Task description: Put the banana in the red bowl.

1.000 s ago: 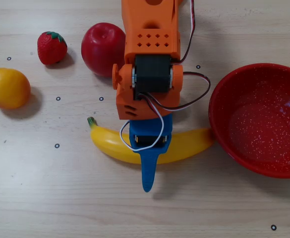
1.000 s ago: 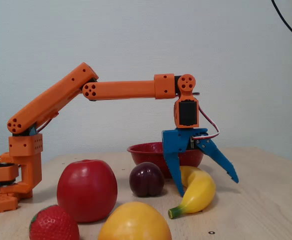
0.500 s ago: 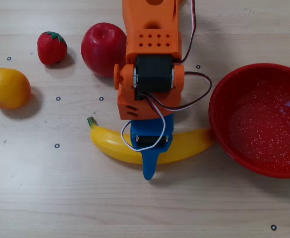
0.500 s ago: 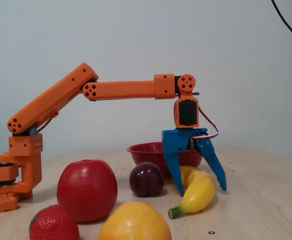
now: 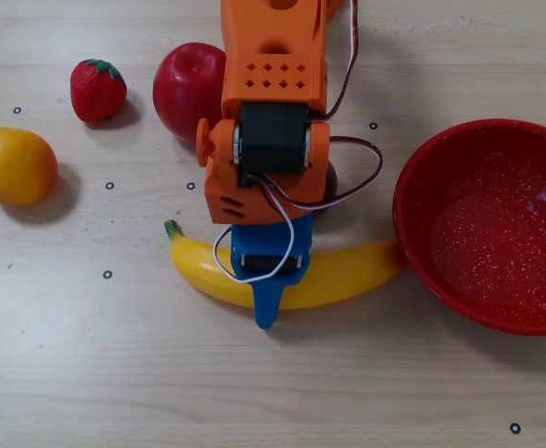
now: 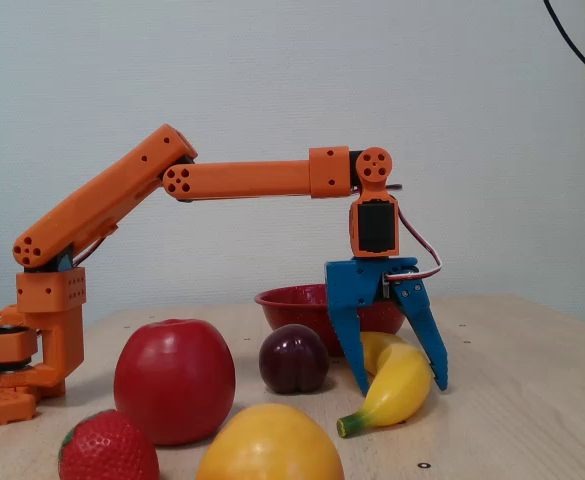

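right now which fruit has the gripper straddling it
The banana: the gripper has a finger on each side of it. The apple, strawberry and orange lie apart.

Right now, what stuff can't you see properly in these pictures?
- The middle of the banana in the overhead view: the gripper and arm cover it.
- The plum: nearly all hidden under the arm from overhead.
- The red bowl: its right side is cut off by the overhead picture's edge; in the fixed view the gripper hides much of it.
- The strawberry and orange: cut off by the fixed view's bottom edge.
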`<action>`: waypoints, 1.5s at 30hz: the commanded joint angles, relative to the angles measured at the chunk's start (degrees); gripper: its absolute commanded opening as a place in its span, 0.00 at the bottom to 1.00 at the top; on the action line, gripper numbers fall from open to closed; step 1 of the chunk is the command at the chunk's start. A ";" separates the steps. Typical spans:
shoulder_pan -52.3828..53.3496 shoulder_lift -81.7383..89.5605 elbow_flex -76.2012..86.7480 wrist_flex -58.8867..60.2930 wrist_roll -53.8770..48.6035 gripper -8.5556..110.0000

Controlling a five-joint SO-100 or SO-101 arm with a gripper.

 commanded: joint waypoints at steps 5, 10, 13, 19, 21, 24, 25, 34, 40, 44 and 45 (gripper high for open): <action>-1.14 2.90 -2.55 -0.62 1.49 0.24; -1.14 2.90 -2.20 -0.26 2.02 0.19; -1.14 2.90 -2.29 -0.09 2.29 0.17; -1.14 2.90 -2.64 0.00 2.64 0.07; -1.14 3.08 -3.34 0.53 2.02 0.07; -1.14 3.25 -5.36 1.32 0.88 0.07; -1.23 3.34 -6.50 1.85 0.53 0.07; -1.41 4.75 -19.16 9.93 -4.13 0.07; -2.20 6.15 -25.14 14.33 -3.87 0.07; -3.16 7.29 -26.63 16.52 -2.37 0.07; -3.52 7.56 -26.89 16.96 -1.93 0.07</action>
